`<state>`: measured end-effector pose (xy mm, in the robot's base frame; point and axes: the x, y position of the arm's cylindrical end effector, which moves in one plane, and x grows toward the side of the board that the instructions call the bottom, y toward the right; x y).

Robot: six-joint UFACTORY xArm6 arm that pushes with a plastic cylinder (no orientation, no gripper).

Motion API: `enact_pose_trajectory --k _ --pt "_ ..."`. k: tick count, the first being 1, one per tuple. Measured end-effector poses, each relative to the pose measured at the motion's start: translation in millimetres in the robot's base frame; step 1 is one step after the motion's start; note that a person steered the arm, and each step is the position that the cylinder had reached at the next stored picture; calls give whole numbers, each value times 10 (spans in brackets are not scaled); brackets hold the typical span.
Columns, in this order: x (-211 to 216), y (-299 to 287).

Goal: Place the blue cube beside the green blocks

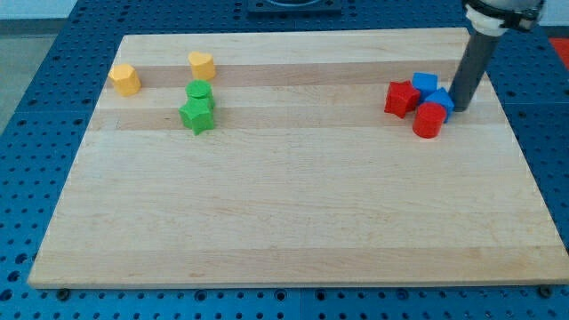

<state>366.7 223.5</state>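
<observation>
1. The pale wooden board (293, 204) fills most of the view and lies on a blue perforated table (53, 53); our tip rests near the board's right edge, toward the view's top.
2. Our straight dark rod (471, 67) comes down from the view's top right corner, and our tip (460, 108) touches the board. We carry no jaws at all: the rod ends bare, so nothing opens or closes, and it grasps nothing.
3. A red block of irregular shape (402, 98) sits to the view's left of our tip, the farthest of the nearby cluster.
4. A red cylinder (429, 120) stands just below and to the left of our tip, touching the blue blocks above it.
5. The blue cube (424, 83) lies up and to the left of our tip, between the red block and the rod.
6. A second blue block (441, 98), its shape unclear, sits right against our tip on its left side.
7. Well apart from our tip, far toward the view's left, a green star-shaped block (196, 115) lies with a green cylinder (199, 92) touching it from above.
8. A yellow heart-like block (202, 64) sits just above the green pair.
9. A yellow hexagonal block (125, 79) lies farthest from our tip, near the board's left edge.
</observation>
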Motion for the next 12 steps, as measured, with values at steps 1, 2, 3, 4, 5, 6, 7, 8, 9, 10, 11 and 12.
enact_pose_trajectory --k 1,2,3,4,5,6,7,8,9,10,11,12 --pt "-220 -224" --pt "-362 -478" --pt "-394 -719" --pt "-394 -829" --pt "-433 -348" --pt "-896 -402" --pt "-944 -719" --pt "-887 -1044" --pt "-729 -1359" --pt "-582 -1671" --pt "-545 -1802" --pt "-729 -1766"
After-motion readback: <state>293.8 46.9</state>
